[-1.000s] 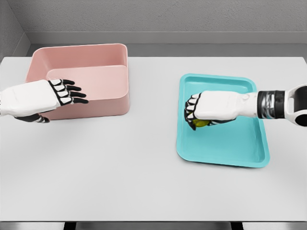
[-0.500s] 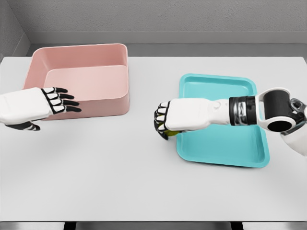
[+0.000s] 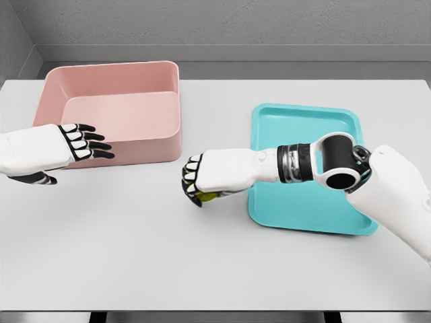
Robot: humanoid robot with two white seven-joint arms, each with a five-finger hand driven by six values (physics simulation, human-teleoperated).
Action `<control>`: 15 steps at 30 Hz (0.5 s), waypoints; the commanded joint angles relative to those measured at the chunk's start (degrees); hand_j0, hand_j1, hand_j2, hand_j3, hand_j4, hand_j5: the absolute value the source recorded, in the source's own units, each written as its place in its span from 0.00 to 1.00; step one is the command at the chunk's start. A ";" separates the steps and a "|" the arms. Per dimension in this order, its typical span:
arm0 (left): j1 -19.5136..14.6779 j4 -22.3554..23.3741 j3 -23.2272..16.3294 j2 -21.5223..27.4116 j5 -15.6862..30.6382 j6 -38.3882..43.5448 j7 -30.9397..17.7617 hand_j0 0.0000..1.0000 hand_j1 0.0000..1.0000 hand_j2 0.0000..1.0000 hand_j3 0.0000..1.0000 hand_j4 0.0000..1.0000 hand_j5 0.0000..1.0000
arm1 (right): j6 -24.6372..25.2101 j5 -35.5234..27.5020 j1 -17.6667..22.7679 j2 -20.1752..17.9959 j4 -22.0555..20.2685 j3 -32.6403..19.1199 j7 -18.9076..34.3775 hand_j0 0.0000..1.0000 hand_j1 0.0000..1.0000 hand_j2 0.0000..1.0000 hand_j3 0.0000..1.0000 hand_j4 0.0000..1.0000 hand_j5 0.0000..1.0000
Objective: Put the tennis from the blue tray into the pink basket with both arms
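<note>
Between the blue tray (image 3: 306, 202) and the pink basket (image 3: 114, 111), your right robot hand (image 3: 202, 180) had travelled leftward off the tray within the last second and now hung over the bare bench (image 3: 202, 262). Its fingers were curled tight around the tennis ball (image 3: 207, 196), of which only a yellow-green sliver showed beneath the palm. That meant the pick was done and the ball was clear of the tray, roughly midway to the basket. Your left robot hand (image 3: 57, 149) had slid a little outward and stopped in front of the basket's near wall, fingers spread and holding nothing. I judged a handover across the gap, or a direct carry, to be the remaining step.
</note>
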 commanded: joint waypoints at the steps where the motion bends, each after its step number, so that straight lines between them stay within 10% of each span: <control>1: 0.00 0.01 0.03 -0.01 0.39 0.05 0.11 1.00 1.00 1.00 1.00 1.00 1.00 | 0.17 1.08 0.00 2.56 3.86 0.15 -0.07 0.38 0.38 0.38 0.38 0.38 0.38; 15: 3.60 0.80 -0.23 0.70 9.01 0.05 0.28 1.00 1.00 1.00 1.00 1.00 1.00 | 0.17 3.19 0.35 4.94 7.29 2.34 -0.07 0.39 0.39 0.39 0.39 0.39 0.39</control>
